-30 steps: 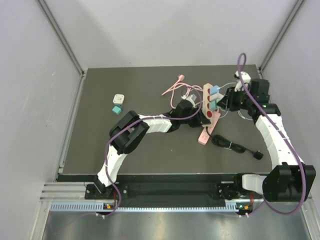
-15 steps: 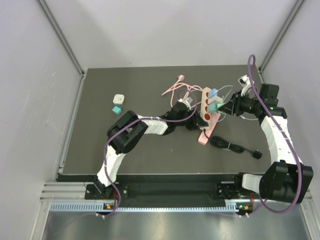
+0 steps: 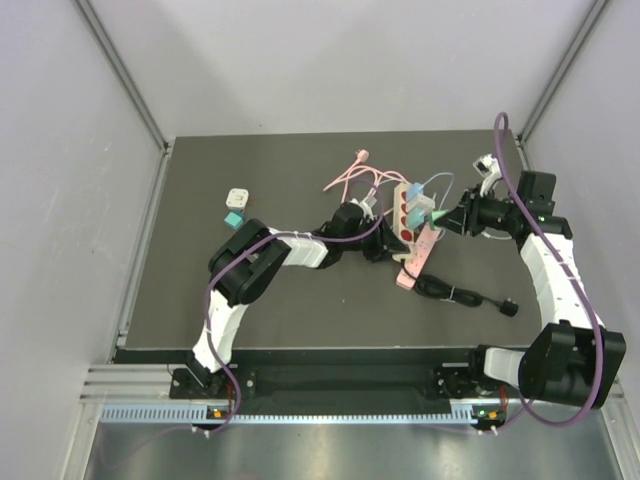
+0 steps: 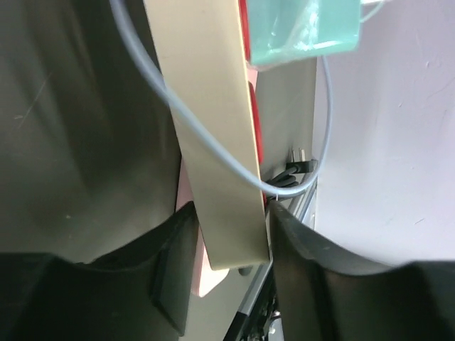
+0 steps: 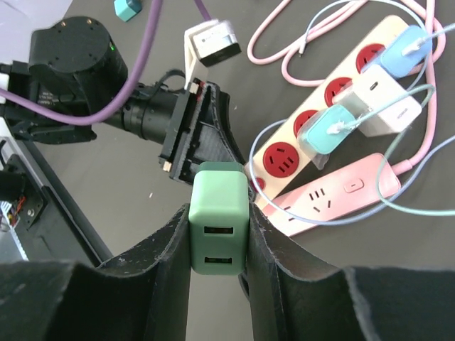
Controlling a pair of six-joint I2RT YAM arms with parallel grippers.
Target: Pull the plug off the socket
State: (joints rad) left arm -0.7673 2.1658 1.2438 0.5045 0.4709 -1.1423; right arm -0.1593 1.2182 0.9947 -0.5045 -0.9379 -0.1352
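A cream power strip with red sockets (image 3: 404,203) lies mid-table, tilted up on its edge. My left gripper (image 3: 384,240) is shut on its near end; in the left wrist view the strip (image 4: 213,142) sits clamped between my fingers (image 4: 227,245). My right gripper (image 3: 447,217) is shut on a green two-port USB plug (image 5: 219,220), also seen in the top view (image 3: 437,215), at the strip's red face near that same end. Its prongs are hidden, so I cannot tell if they are in the socket. The plug in the left wrist view (image 4: 302,28) is another one.
Two blue plugs (image 5: 370,85) and a white adapter (image 5: 384,110) with thin cables sit in the strip. A pink power strip (image 3: 420,256) lies under it. A black cable (image 3: 462,296) lies front right, pink cable (image 3: 350,172) behind. Two small adapters (image 3: 236,206) lie left.
The cream strip has shifted left and tipped up on its edge in my left gripper. My right gripper with the green plug has moved slightly toward the front. The black cable has shifted a little.
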